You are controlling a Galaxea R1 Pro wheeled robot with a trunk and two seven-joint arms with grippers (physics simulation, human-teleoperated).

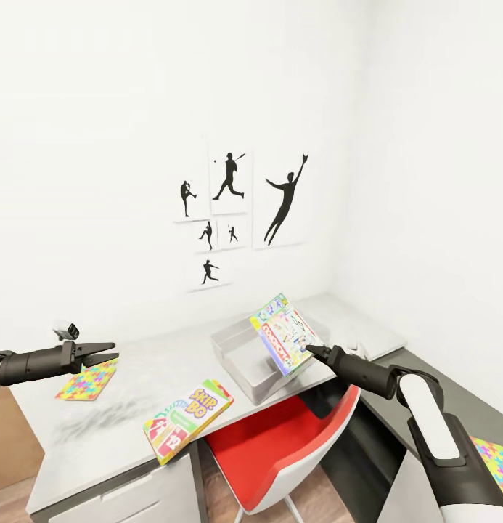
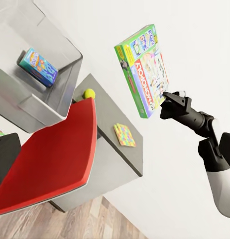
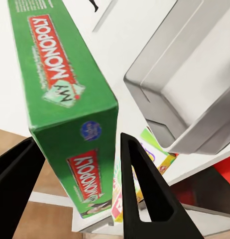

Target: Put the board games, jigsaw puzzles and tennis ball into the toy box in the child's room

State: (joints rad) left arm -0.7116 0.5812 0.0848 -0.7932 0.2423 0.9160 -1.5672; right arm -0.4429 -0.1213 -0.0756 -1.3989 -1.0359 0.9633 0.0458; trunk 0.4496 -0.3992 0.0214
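My right gripper [image 1: 313, 351] is shut on the green Monopoly board game [image 1: 284, 341], holding it tilted in the air over the near right side of the toy box [image 1: 236, 347]. The right wrist view shows this box [image 3: 70, 99] clamped between the black fingers [image 3: 140, 184]. The grey toy box [image 2: 55, 94] has a small blue board game [image 2: 38, 66] in it. A Skip-Bo board game [image 1: 187, 420] lies at the table's [image 1: 106, 428] front edge. My left gripper [image 1: 109, 351] hovers open in the air, well away from a jigsaw puzzle [image 1: 88, 379] on the table. The tennis ball [image 2: 89, 93] and a second puzzle [image 2: 124, 135] lie on the lower grey unit.
A red chair [image 1: 280, 443] is tucked under the table, in front of the toy box. The dark side unit [image 1: 454, 392] runs along the right wall, with a puzzle [image 1: 496, 459] near its front. Silhouette pictures [image 1: 229, 211] hang on the white wall behind.
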